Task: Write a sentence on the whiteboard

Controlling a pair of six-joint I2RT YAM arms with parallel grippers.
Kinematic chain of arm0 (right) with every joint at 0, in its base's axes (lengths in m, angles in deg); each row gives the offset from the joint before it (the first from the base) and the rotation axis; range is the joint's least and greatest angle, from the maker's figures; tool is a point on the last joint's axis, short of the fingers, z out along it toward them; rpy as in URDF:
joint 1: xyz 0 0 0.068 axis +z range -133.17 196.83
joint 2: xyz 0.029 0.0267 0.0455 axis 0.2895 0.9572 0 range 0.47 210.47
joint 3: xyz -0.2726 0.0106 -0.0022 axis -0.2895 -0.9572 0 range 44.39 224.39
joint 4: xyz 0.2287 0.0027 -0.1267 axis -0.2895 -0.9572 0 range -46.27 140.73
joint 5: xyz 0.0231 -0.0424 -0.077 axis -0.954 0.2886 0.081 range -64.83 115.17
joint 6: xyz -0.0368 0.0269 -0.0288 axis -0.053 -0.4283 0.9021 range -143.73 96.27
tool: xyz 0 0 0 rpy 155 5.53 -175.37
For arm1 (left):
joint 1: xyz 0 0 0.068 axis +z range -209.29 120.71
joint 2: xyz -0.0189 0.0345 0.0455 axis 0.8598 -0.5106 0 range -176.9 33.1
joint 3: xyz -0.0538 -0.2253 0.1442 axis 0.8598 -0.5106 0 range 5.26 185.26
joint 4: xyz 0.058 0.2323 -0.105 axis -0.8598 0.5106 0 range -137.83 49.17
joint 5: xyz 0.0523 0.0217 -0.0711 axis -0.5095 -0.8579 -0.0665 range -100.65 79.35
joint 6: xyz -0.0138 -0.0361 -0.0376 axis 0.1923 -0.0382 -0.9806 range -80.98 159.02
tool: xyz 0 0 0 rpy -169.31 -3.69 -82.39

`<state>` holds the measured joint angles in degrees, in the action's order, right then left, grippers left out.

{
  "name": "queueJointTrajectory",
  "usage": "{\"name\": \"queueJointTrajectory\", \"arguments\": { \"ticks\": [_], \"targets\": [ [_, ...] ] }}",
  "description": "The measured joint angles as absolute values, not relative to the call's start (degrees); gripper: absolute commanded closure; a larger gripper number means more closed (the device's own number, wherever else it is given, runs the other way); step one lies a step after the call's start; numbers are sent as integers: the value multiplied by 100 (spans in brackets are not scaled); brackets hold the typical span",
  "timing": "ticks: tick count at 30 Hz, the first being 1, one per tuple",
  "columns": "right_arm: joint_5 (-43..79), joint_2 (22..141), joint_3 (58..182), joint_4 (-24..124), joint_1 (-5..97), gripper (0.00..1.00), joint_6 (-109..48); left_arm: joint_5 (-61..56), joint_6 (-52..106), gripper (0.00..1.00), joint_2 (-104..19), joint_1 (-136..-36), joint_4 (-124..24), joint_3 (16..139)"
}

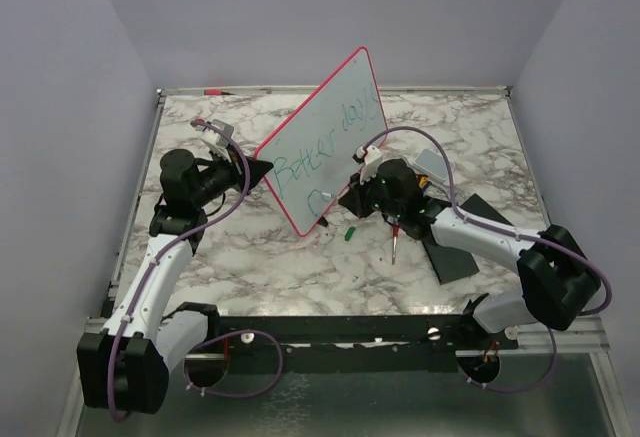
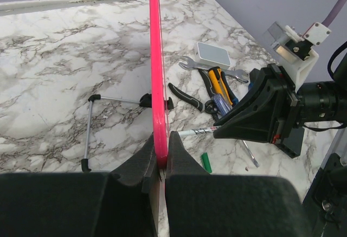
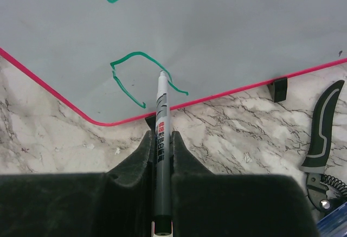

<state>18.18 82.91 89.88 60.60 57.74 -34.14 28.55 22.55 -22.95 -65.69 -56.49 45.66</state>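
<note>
Likely a lab — enclosed marble tabletop [image 1: 280, 267].

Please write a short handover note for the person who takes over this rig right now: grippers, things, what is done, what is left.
Left gripper: shut on the whiteboard rim, holding the board up, tilted.
Right gripper: shut on the marker, tip at the board's lower part.
Done: "Better days" in green, plus green strokes starting a second line.
Left: probably finish the sentence, then put board and marker down.
</note>
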Motion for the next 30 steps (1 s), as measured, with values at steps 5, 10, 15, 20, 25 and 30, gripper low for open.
{"name": "queueJointTrajectory", "arguments": {
  "ticks": [5,10,15,20,25,30],
  "targets": [
    [1899,8090,8988,6051,5776,99,-3414,2855,2255,100,-2295,-6569,-5649,4566],
    [2074,8031,8988,6045,5776,99,-3412,2855,2255,100,-2295,-6569,-5649,4566],
    [2087,8063,8988,6049,5776,99,-3414,2855,2255,100,-2295,-6571,-5649,4566],
    [2089,8179,8988,6049,5776,99,-3412,2855,2255,100,-2295,-6569,-5649,4566],
    [2172,8206,8997,6047,5776,100,-3401,2855,2255,100,-2295,-6569,-5647,4566],
    [2306,8291,9021,6045,5776,99,-3373,2855,2255,100,-2295,-6569,-5649,4566]
  ]
}}
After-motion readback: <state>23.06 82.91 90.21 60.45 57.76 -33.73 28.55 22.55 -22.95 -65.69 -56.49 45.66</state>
